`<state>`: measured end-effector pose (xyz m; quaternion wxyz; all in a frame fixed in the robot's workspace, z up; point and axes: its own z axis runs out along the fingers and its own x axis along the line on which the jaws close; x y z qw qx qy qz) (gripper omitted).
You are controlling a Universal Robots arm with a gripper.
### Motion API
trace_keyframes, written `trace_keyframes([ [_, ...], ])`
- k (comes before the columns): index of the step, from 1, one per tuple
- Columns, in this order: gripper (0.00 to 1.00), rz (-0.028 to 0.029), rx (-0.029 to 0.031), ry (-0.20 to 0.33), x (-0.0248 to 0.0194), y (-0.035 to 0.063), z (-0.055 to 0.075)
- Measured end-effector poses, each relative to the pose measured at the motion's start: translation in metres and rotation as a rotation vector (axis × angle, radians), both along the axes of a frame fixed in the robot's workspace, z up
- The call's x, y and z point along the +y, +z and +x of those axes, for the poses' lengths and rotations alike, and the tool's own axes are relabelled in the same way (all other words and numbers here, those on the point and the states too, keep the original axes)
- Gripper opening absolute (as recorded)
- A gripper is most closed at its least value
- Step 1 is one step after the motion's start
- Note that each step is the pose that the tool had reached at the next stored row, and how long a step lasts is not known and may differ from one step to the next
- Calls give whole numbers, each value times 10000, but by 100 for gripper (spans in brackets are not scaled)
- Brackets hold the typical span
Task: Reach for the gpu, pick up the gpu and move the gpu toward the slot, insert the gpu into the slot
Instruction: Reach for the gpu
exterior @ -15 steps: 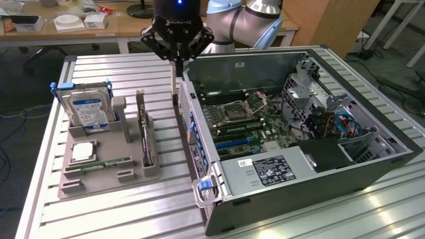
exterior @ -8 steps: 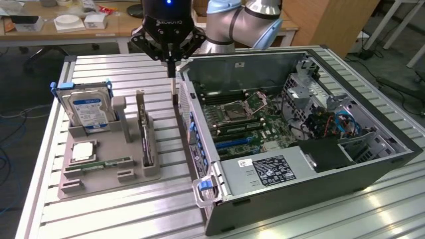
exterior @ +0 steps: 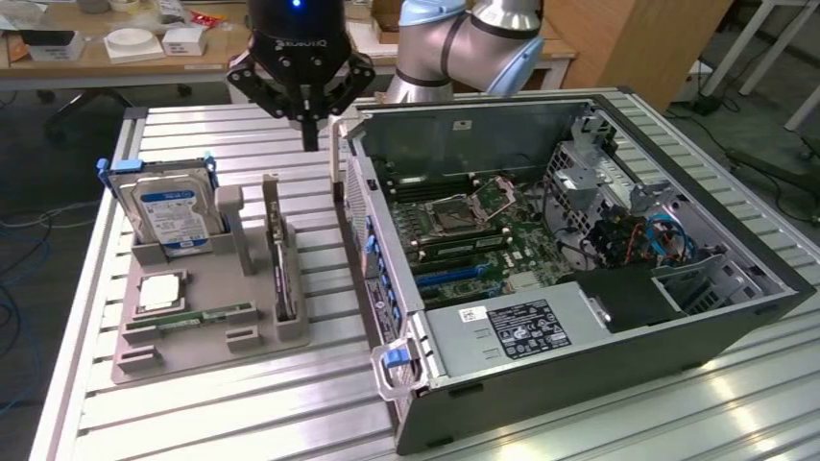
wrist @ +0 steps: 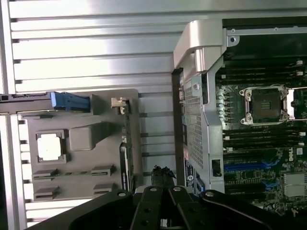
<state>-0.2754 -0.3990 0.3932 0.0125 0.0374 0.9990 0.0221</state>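
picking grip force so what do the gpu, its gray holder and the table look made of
The gpu: dark circuit board with a pale end bracket, likely metal; it is seen edge-on, so its finish is unclear. The gray holder: matte, even gray, likely plastic. The table: ribbed silvery slats with glare streaks, probably aluminium.

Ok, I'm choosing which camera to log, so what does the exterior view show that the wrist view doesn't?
Exterior view: the arm, the hard drive's blue label, the power supply, and the shut gripper hanging above the table, clear of the gpu. Wrist view: a straight-down look at the gpu's top edge and the case's vented outer wall. Both: grey holder, processor socket, blue slot.
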Motion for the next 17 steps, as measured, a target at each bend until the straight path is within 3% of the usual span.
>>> trace_keyframes([
  [17,10,0,0,1,-1,-1,-402],
])
